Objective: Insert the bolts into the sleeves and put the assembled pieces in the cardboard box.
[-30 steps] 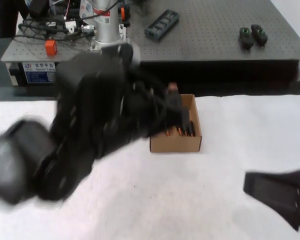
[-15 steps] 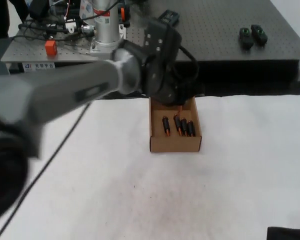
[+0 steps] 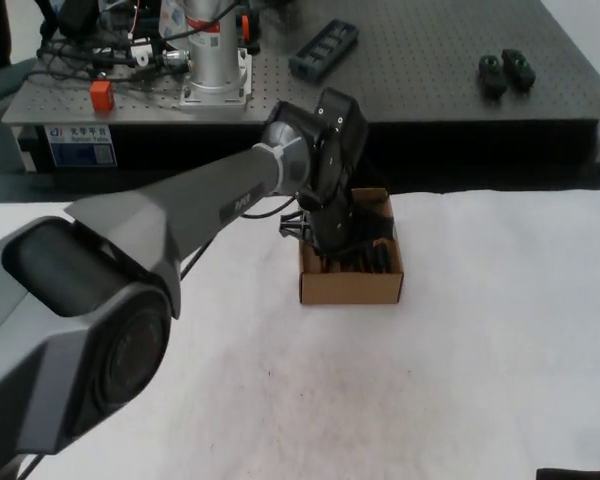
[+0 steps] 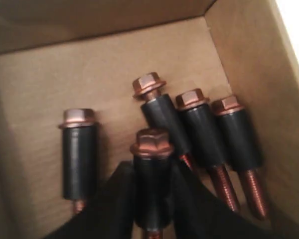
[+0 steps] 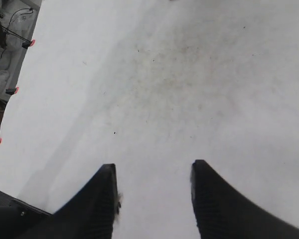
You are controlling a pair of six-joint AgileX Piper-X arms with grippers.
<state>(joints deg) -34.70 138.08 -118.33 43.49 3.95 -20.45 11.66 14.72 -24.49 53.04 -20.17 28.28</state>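
Note:
The cardboard box stands on the white cloth, just in front of the dark bench. My left gripper is down inside it. In the left wrist view my left gripper is shut on an assembled piece, a copper bolt in a black sleeve, held just above the box floor. Several other assembled pieces lie in the box: one apart and three side by side. My right gripper hangs open over bare white cloth with nothing between its fingers.
The left arm stretches across the left of the high view. On the perforated bench behind are a dark slotted tray, two black and green parts, an orange block, a metal post and cables. White cloth spreads around the box.
The left arm has swung over to the box and lowered its gripper into it. The right arm has drawn back out of the high view's lower right corner.

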